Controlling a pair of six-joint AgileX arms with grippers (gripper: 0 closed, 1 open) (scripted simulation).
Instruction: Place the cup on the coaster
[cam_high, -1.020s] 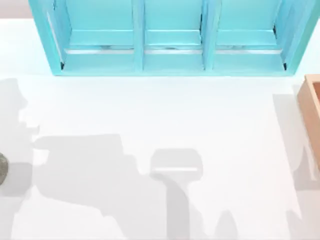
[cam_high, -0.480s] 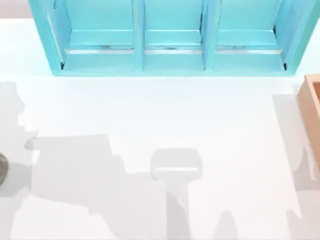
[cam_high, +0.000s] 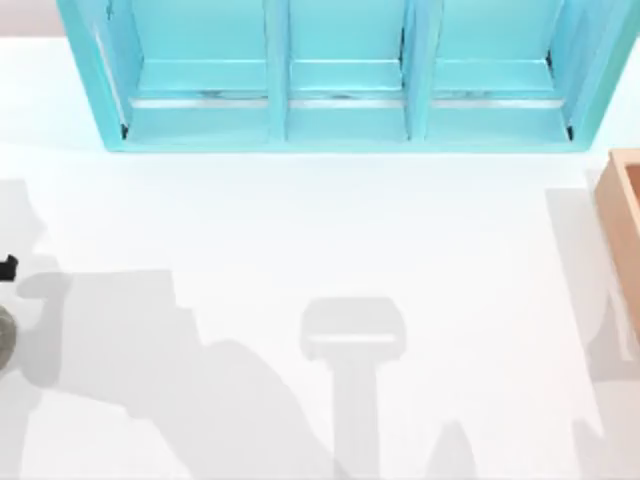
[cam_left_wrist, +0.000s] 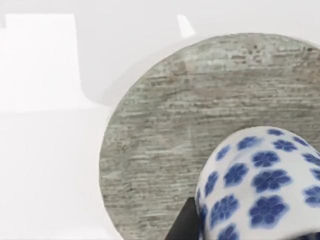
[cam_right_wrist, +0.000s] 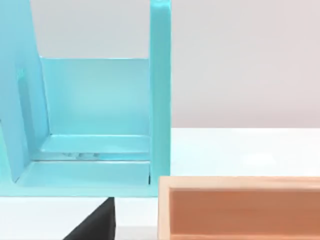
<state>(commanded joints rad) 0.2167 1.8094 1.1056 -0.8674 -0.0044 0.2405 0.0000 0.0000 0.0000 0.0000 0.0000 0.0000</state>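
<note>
- One dark finger (cam_left_wrist: 184, 225) of the left gripper (cam_high: 5, 267) lies flat against the side of the cup (cam_left_wrist: 260, 185). The finger on the other side is hidden behind the cup, so from where I stand the jaws read as clamped on the cup.
- The cup is a squat white piece covered in blue flowers, and it sits very near the left wrist camera.
- Directly beyond the cup is the coaster (cam_left_wrist: 165, 135), a round disc of grey, weathered-looking wood. The cup overlaps the disc's face in the left wrist view. I cannot tell whether its base touches the wood or hangs just above it.
- From above, the left gripper shows as a small black tip at the 9 o'clock edge of the table (cam_high: 320, 230). A grey sliver of the coaster (cam_high: 4, 338) peeks in just beside it, a little toward 6 o'clock.
- Broad grey shadows (cam_high: 120, 340) spread over the white tabletop from 9 o'clock round toward 6 o'clock.
- A black wedge of the right gripper (cam_right_wrist: 95, 224) shows in its own wrist view. I cannot tell whether it is open or closed.
- That arm sits idle on the 3 o'clock side, facing a tan open box (cam_right_wrist: 240, 207) with the teal shelf (cam_right_wrist: 95, 125) behind it.
- In the top view the teal shelf (cam_high: 340, 125) stands at 12 o'clock with three bays. The tan box (cam_high: 625, 220) is at the 3 o'clock edge, well apart from the coaster.
</note>
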